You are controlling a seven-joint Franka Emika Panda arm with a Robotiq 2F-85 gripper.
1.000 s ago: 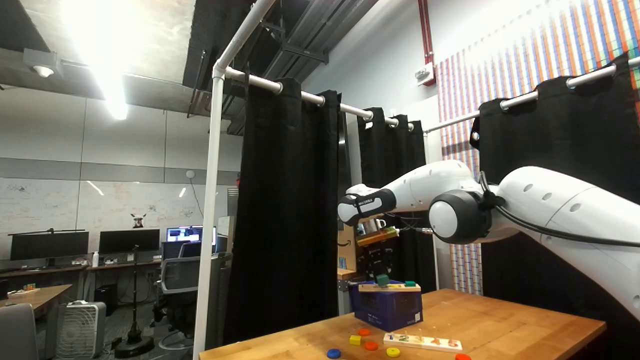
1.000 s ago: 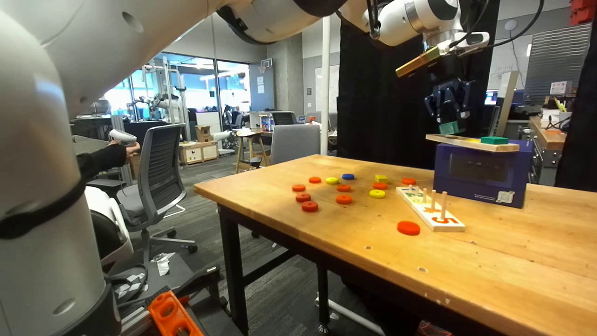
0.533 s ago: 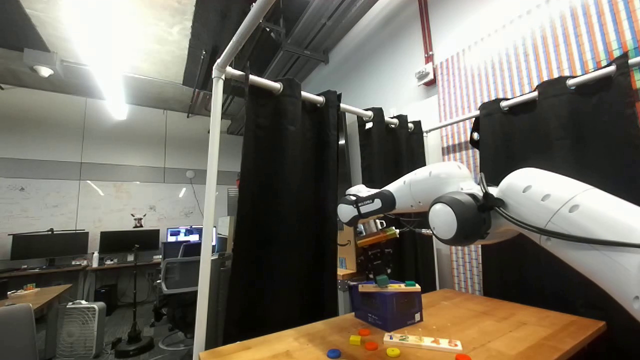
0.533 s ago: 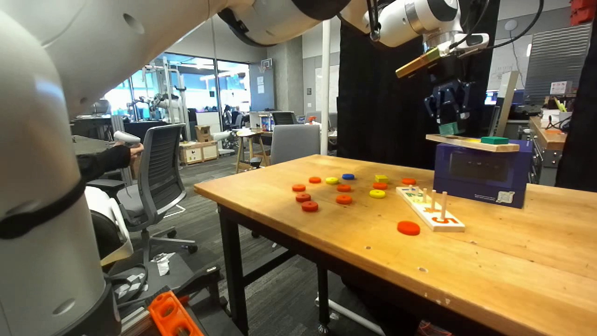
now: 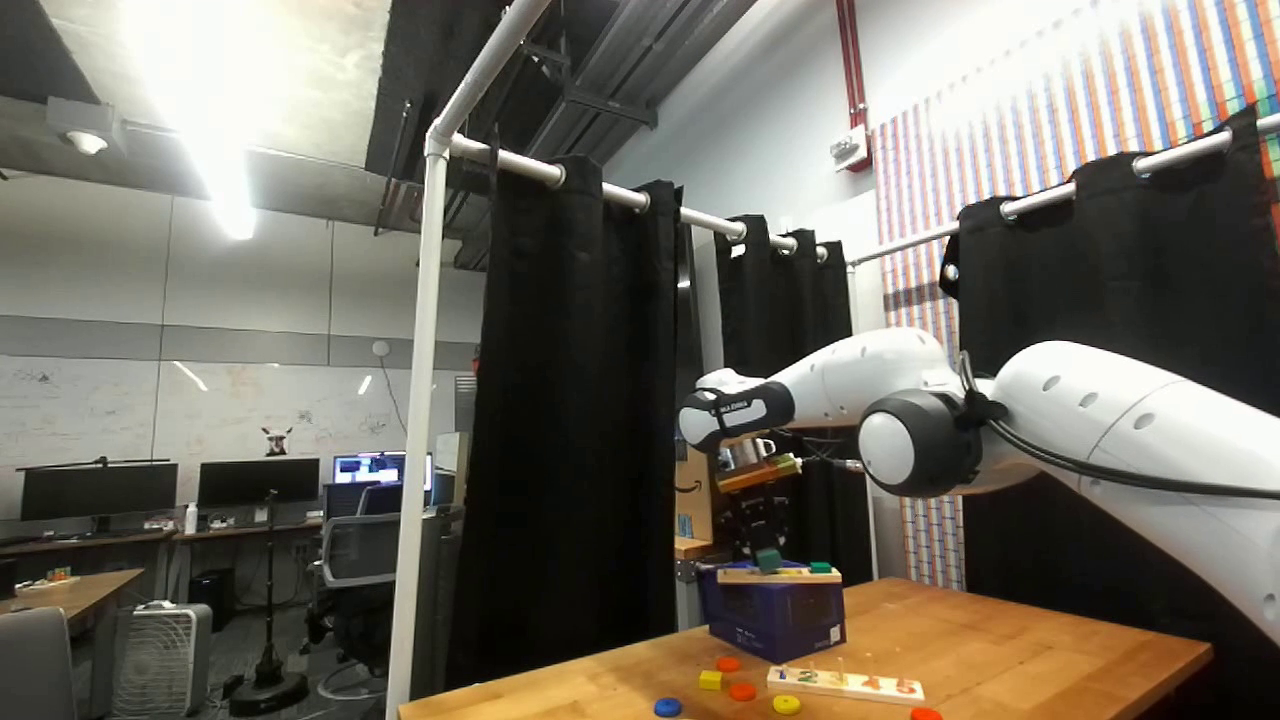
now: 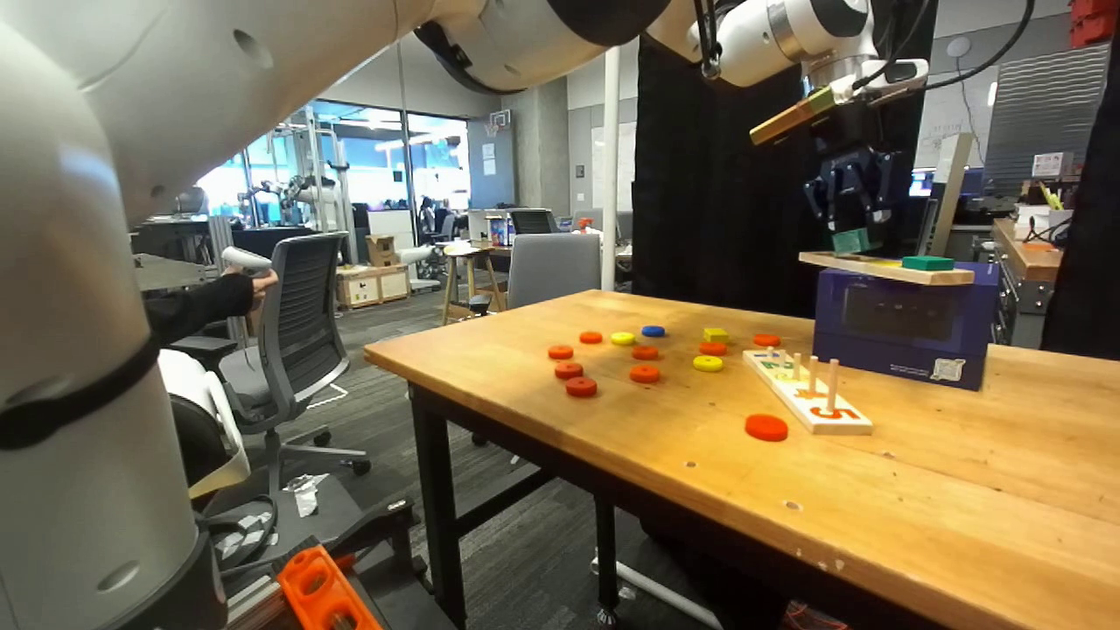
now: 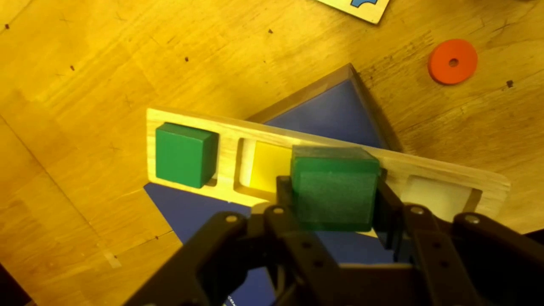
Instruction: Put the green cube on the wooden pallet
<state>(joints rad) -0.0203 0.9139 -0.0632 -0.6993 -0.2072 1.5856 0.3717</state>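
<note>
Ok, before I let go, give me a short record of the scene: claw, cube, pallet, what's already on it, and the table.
claw: shut on the green cube
cube pose: slightly tilted, over the pallet; whether it touches is unclear
spot below cube: hidden in the wrist view
pallet: wooden, lying across the blue box
on pallet: green block at one end, yellow piece sunk in beside it
table: number board, yellow cube, orange discs, yellow discs, blue disc
release: not yet done
</note>
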